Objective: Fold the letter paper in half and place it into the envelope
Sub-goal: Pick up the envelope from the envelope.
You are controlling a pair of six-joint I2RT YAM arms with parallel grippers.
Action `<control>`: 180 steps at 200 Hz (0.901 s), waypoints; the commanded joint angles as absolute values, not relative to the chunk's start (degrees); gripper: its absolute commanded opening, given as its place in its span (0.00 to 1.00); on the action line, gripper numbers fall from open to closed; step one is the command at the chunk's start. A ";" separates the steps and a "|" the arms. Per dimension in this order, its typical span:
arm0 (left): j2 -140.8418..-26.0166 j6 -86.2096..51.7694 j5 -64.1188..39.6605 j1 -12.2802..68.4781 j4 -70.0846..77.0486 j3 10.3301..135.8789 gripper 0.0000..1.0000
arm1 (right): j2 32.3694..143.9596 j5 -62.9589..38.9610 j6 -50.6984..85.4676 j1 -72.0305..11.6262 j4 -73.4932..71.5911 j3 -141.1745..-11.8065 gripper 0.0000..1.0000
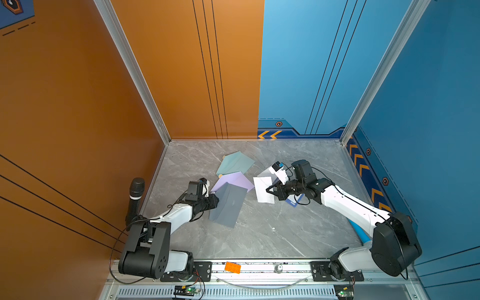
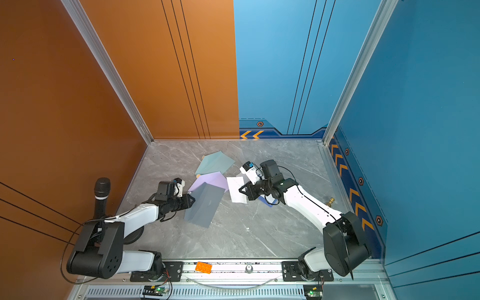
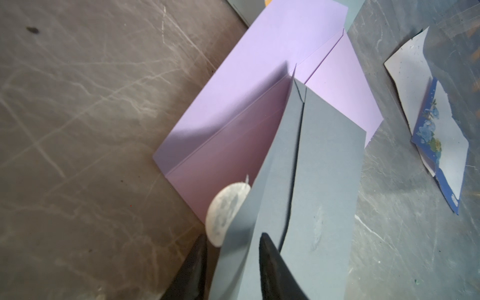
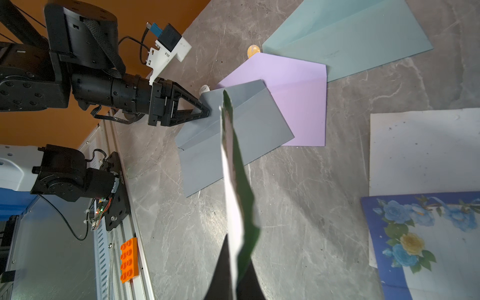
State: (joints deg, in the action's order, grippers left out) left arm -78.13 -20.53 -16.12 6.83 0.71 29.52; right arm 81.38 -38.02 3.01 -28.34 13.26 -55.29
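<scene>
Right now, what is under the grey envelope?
The grey envelope overlaps part of the lilac envelope; that part is hidden, as is the marble table beneath the rest.

You look down into a booth whose back is split: an orange wall meets a blue wall midway, and the same two colours run down the sides. Aluminium posts mark the back corners. A dark blue band with orange chevrons skirts the foot of the blue side. Your bench is grey marble-patterned, veined white and evenly lit. An aluminium rail edges its front.
</scene>
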 commanded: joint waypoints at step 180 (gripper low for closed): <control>-77.17 -19.26 -21.62 9.52 0.03 34.68 0.00 | 80.15 -34.82 0.38 -28.10 20.55 -58.18 0.00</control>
